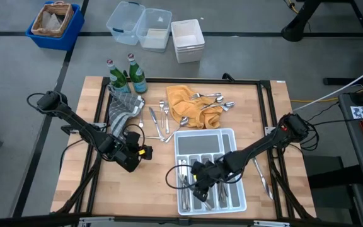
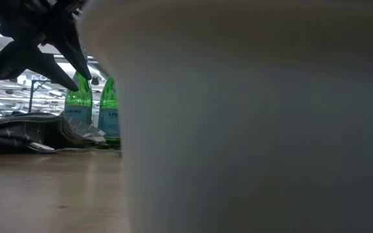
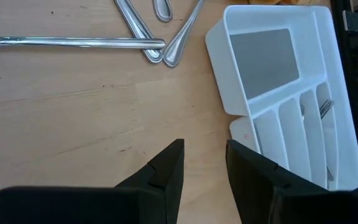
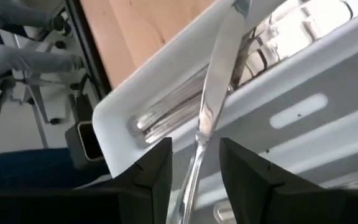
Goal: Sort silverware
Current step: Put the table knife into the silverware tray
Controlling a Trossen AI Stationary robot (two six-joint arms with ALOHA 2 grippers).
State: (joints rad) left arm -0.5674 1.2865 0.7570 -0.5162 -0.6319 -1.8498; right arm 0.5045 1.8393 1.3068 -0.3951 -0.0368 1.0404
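right gripper [image 1: 197, 183]: low over the white tray's [image 1: 232, 135] slim compartments at about 6 o'clock on the table, a table knife [image 4: 213, 93] lying loose across the dividers below its parted fingers [image 4: 151, 171], blade over a slim slot inside the tray wall.
tray contents: forks and other silverware [image 1: 188, 183] lie in the slim slots; the wide slot at the far end shows bare.
left gripper [image 1: 145, 152]: hovers above bare wood at 8 o'clock, just beside the tray's left edge, jaws a narrow gap apart and holding nothing.
stray knife [image 1: 260, 173]: flat on the wood at 4 o'clock, right of the tray.
loose silverware [image 1: 159, 120]: scattered at centre, beyond the tray.
yellow cloth [image 1: 184, 104]: at 12 o'clock, spoons [image 1: 216, 101] heaped on it.
green bottles [image 1: 128, 75]: upright at 11 o'clock beside a grey towel [image 1: 121, 107].
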